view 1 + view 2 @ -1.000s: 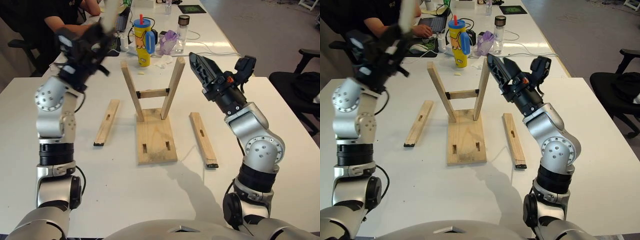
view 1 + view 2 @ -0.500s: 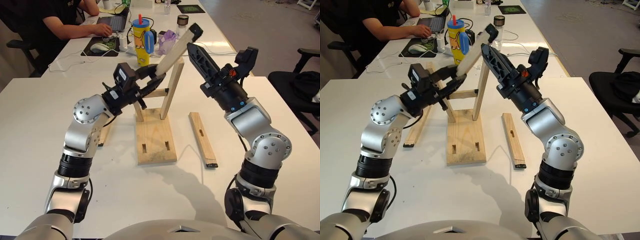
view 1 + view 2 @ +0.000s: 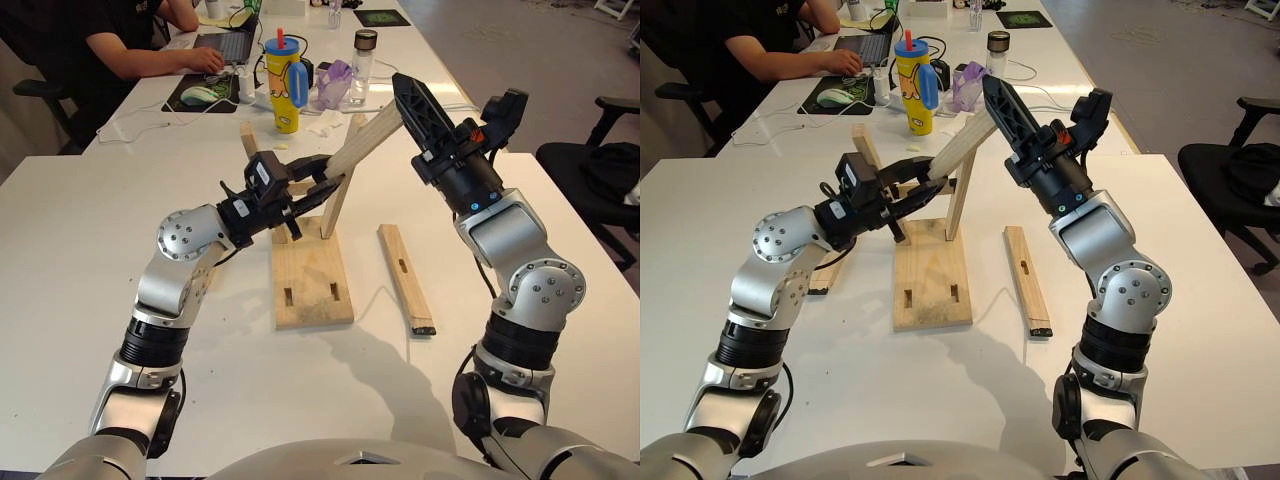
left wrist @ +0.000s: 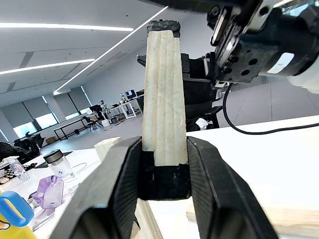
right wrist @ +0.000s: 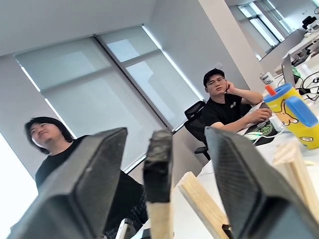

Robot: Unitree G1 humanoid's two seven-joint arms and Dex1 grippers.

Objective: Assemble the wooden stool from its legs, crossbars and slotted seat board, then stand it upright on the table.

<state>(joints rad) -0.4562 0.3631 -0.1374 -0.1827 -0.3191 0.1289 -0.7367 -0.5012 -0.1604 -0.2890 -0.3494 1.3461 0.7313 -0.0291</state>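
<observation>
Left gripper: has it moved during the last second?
Yes. The left gripper, shut on a wooden leg, swung down and inward toward the seat board.

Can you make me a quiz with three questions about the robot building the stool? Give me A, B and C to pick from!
1. Where does the loose leg near the right arm lie?
A) on the table, on the robot's right of the seat board
B) on top of the seat board
C) on the floor

2. How many empty slots show in the seat board?
A) one
B) two
C) five

3. What is the left gripper doing?
A) open and empty
B) shut on a wooden leg
C) shut on a spoon

Answers: 1 A, it lies flat beside the board. 2 B, both sit at the board's near end. 3 B, it clamps the leg's black-capped end.
</observation>
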